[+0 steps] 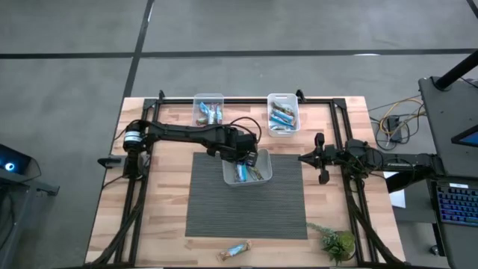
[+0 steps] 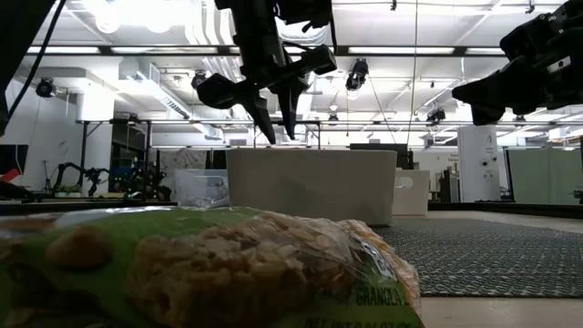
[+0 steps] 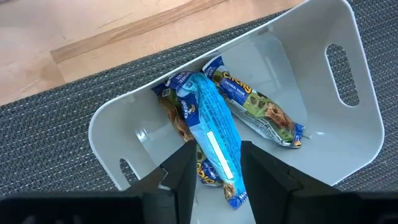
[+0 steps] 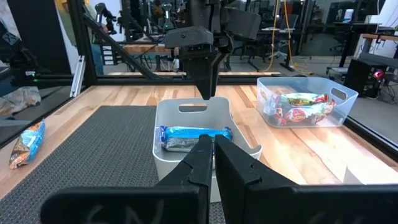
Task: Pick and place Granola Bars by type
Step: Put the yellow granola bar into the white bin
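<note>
Containers counted: three. One white bin (image 1: 247, 171) sits on the far edge of the dark ribbed mat (image 1: 246, 202); one clear tub and one white tub stand at the far side of the wooden table (image 1: 168, 209), the left tub (image 1: 208, 109) and the right tub (image 1: 284, 113).

Bars counted: the left wrist view shows three in the white bin, a blue bar (image 3: 211, 127) on top, a green-printed bar (image 3: 261, 109) just beside it, and a third mostly hidden beneath. One loose bar (image 1: 237, 250) lies on the bare wood at the near edge, apart from the mat. Each tub holds several bars; an exact count cannot be made out.

Left gripper (image 3: 214, 177) hangs directly above the white bin, fingers apart, straddling the blue bar's near end without visibly pressing it. It does not touch the bar. Right gripper (image 1: 303, 158) waits right of the bin, over the mat's right edge, fingers together and empty.

Other items: a small green plant (image 1: 336, 242) at the near right corner.

Obstruction: in the low view the loose bar fills the foreground and blocks much of the table; the bin's contents are hidden behind its wall. The right wrist view shows the blue bar from the side and red-wrapped bars in the left tub.
</note>
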